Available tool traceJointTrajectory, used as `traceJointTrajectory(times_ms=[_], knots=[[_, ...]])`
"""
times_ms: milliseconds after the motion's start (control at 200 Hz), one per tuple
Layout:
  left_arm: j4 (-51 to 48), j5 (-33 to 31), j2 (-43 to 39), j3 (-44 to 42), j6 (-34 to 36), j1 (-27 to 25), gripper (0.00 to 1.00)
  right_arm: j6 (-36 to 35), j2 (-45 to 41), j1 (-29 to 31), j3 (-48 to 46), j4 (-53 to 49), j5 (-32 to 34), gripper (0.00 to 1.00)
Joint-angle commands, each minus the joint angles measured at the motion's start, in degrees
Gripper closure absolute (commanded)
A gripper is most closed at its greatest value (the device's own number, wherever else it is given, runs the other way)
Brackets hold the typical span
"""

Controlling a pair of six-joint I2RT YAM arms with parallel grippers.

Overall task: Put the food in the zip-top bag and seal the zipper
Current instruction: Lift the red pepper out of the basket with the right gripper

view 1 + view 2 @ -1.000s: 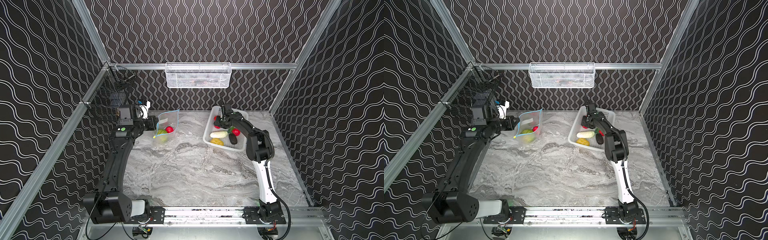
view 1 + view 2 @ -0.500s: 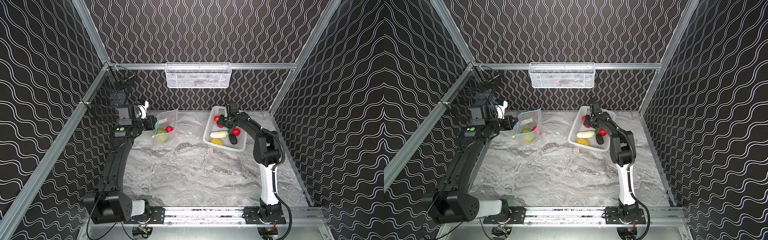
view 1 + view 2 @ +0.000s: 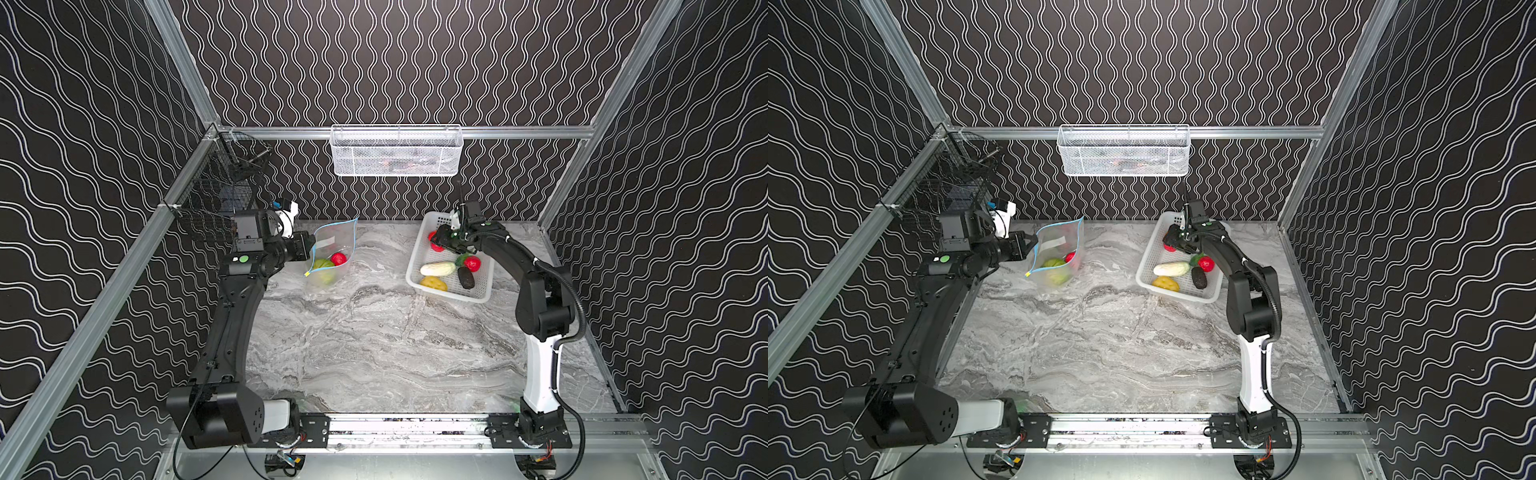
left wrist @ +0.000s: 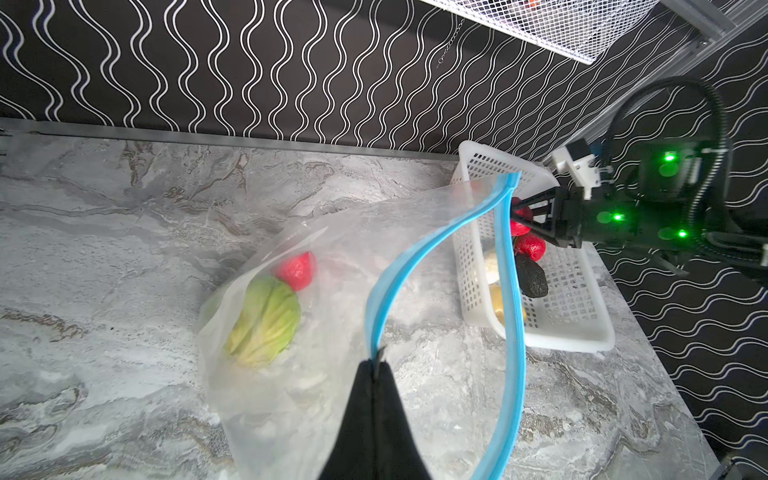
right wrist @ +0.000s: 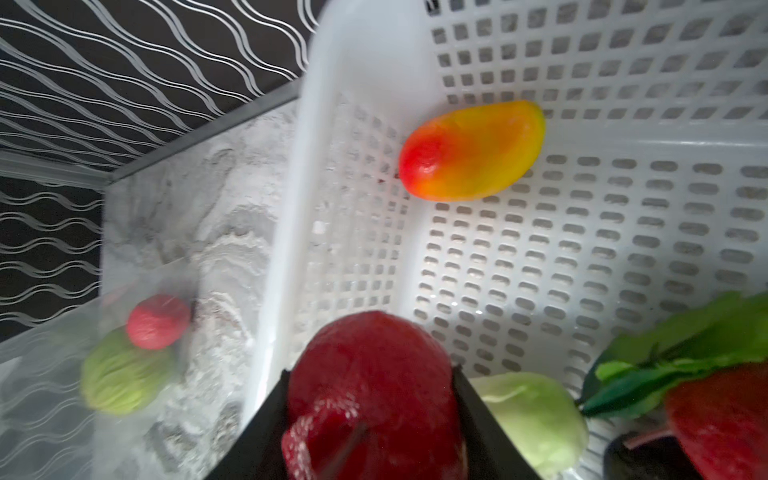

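The clear zip-top bag (image 3: 328, 257) stands at the back left with its mouth held open. My left gripper (image 4: 377, 361) is shut on the blue zipper (image 4: 419, 253); the yellow slider (image 3: 306, 274) hangs at the strip's near end. Inside the bag lie a green cabbage (image 4: 266, 320) and a red fruit (image 4: 296, 270). My right gripper (image 5: 370, 374) is shut on a dark red fruit (image 5: 370, 399) over the far end of the white basket (image 3: 478, 296). More food in the basket: a white radish (image 3: 438, 269), a yellow potato-like piece (image 3: 433, 283), a dark avocado-like piece (image 3: 466, 277), a red fruit (image 3: 472, 263) and an orange-red one (image 5: 469, 151).
A white mesh basket (image 3: 397, 151) hangs on the back wall above the table. A black wire rack (image 3: 220, 195) fills the back left corner behind my left arm. The arms' base rail (image 3: 395, 428) runs along the front edge.
My right arm's elbow has swung back toward the front right, while its gripper stays over the basket's far end with the red fruit. The left gripper keeps its hold on the bag's mouth.
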Motion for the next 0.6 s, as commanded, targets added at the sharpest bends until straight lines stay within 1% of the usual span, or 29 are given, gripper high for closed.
traceJointTrajectory(times_ms=[0, 260, 465, 596], knots=[[1.26, 0.69, 0.37, 0.75, -0.16, 0.08, 1.00, 1.44, -2.28, 0.18, -1.37, 2.81, -2.70, 0.63], [0.70, 1.99, 1.56, 1.46, -0.94, 0.08, 1.00, 2.29, -8.19, 1.07, -6.90, 8.57, -4.86, 0.63], [0.59, 1.78, 1.93, 1.86, -0.96, 0.08, 1.00, 2.03, -11.14, 2.83, -8.29, 11.16, -5.34, 0.64], [0.80, 1.22, 1.42, 1.20, -0.71, 0.08, 1.00, 1.24, -11.52, 4.87, -7.40, 11.60, -4.85, 0.64]])
